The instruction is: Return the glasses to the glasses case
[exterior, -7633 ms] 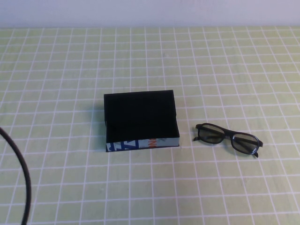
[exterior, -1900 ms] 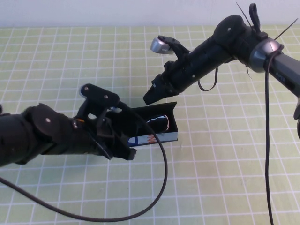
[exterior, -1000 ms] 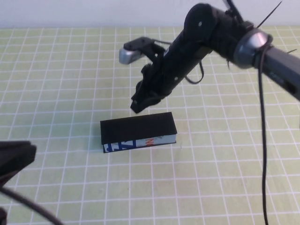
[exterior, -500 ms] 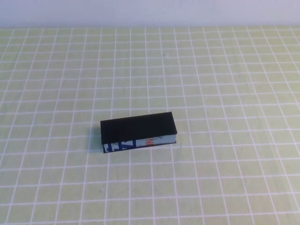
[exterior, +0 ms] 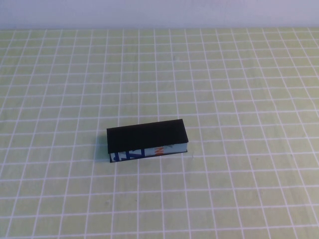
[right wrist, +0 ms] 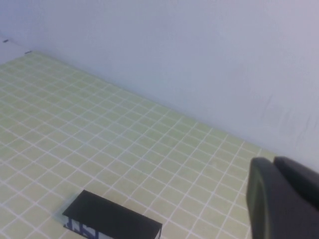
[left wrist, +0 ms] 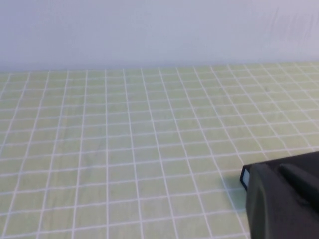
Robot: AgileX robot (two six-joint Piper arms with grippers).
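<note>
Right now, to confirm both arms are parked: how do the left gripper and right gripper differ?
The left gripper faces mostly checked cloth; the right gripper faces the closed glasses case. The left gripper seems lower, the right gripper higher. Shared: both are outside the high view, away from the case.

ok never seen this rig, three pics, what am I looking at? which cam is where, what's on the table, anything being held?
It is a two-armed tabletop robot, each arm ending in a gripper.

The high view comes from a raised camera on the robot's side, looking down. It shows a green checked tablecloth with one thing on it: the glasses case, a flat black box, lid shut, with a white-blue printed edge. No glasses are visible anywhere, and neither arm appears here.

The other two pictures come from cameras on the wrists. The dark shape at the edge of each is part of that arm's gripper: left gripper, right gripper. Nothing is seen held. The right wrist view also catches the case from afar.
</note>
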